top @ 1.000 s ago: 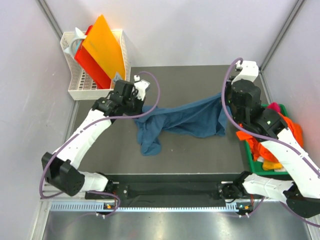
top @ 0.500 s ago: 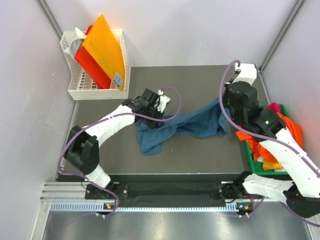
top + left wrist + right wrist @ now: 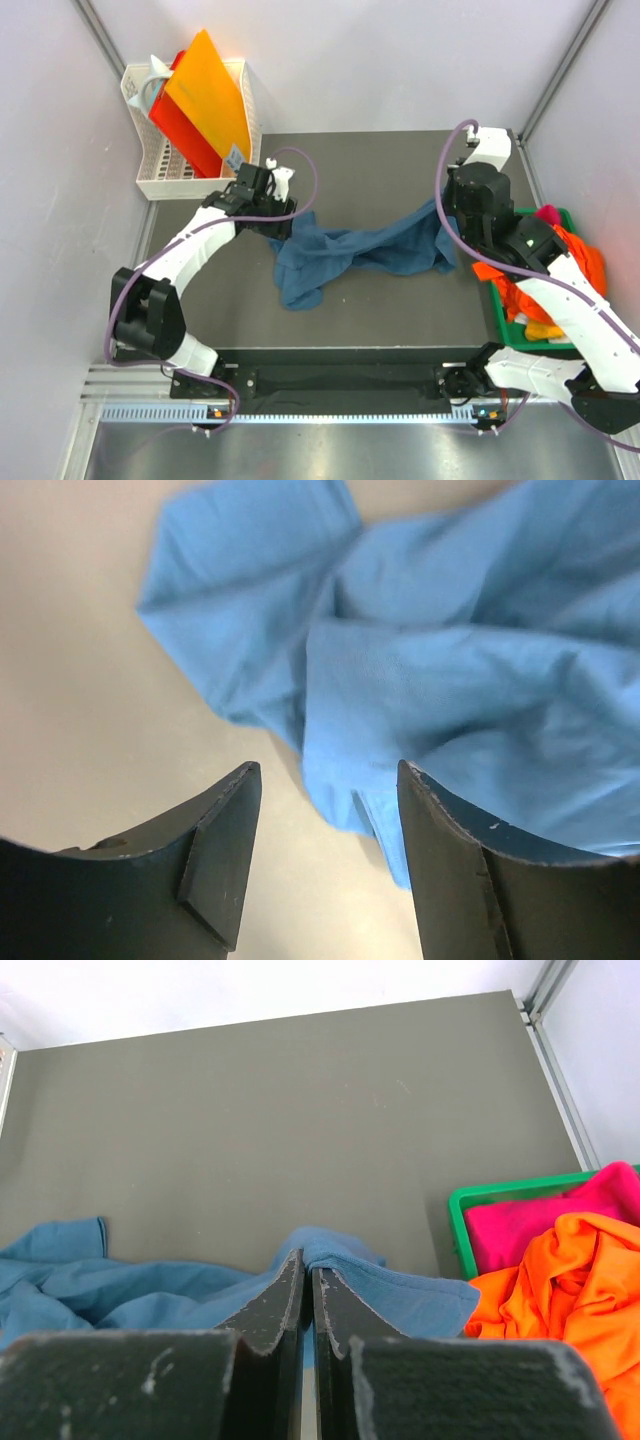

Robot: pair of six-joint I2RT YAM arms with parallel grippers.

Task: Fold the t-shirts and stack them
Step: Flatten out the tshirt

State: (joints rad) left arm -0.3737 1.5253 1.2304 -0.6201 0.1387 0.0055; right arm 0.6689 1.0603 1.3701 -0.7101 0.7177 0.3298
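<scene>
Fingers of the left gripper (image 3: 325, 775) stood apart with nothing between them; through the gap the left wrist view showed bare table (image 3: 90, 660) and the crumpled edge of the teal-blue t-shirt (image 3: 450, 680) just below. The right gripper (image 3: 308, 1260) was pinched tight on a raised fold of that same shirt, with a sliver of blue cloth showing between its fingers (image 3: 265, 1310). From above, the shirt lay bunched in a loose band across the middle of the table; its right end was lifted at the right gripper; its left end was wider, with one flap reaching toward the near edge; the left gripper hovered over the cloth's far left corner. At the table's right edge sat the green tray (image 3: 462, 1200), holding the magenta t-shirt (image 3: 545, 1215), the orange t-shirt (image 3: 570, 1280) and, nearer the arm bases, a yellow t-shirt (image 3: 541, 329); orange cloth spilled over the tray's inner rim. A white basket (image 3: 150, 175) with orange and red sheets (image 3: 205, 90) stood off the far left corner.
</scene>
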